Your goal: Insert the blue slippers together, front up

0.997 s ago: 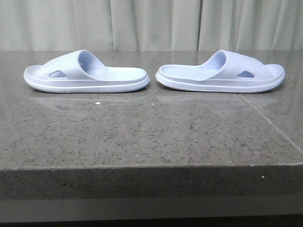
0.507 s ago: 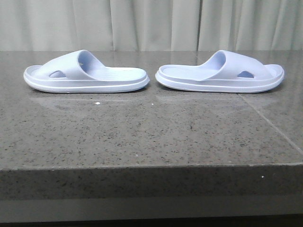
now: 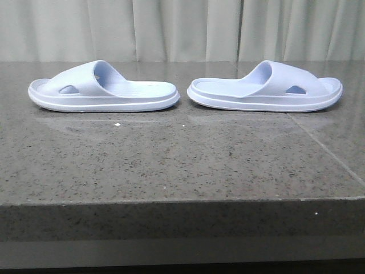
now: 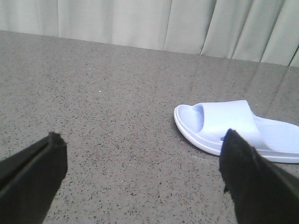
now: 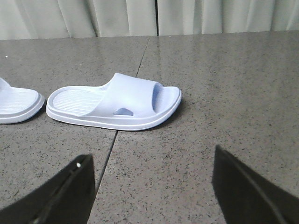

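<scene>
Two pale blue slippers lie flat on the dark stone table, heels facing each other, toes outward. The left slipper (image 3: 102, 88) also shows in the left wrist view (image 4: 233, 126). The right slipper (image 3: 265, 88) also shows in the right wrist view (image 5: 117, 102). My left gripper (image 4: 142, 140) is open and empty above bare stone, short of the left slipper's toe. My right gripper (image 5: 152, 161) is open and empty above the table, short of the right slipper. Neither arm shows in the front view.
The speckled stone table (image 3: 182, 154) has a seam (image 3: 325, 148) running from the right slipper toward the front edge (image 3: 182, 200). A pale curtain (image 3: 182, 28) hangs behind. The left slipper's heel (image 5: 16, 107) shows in the right wrist view.
</scene>
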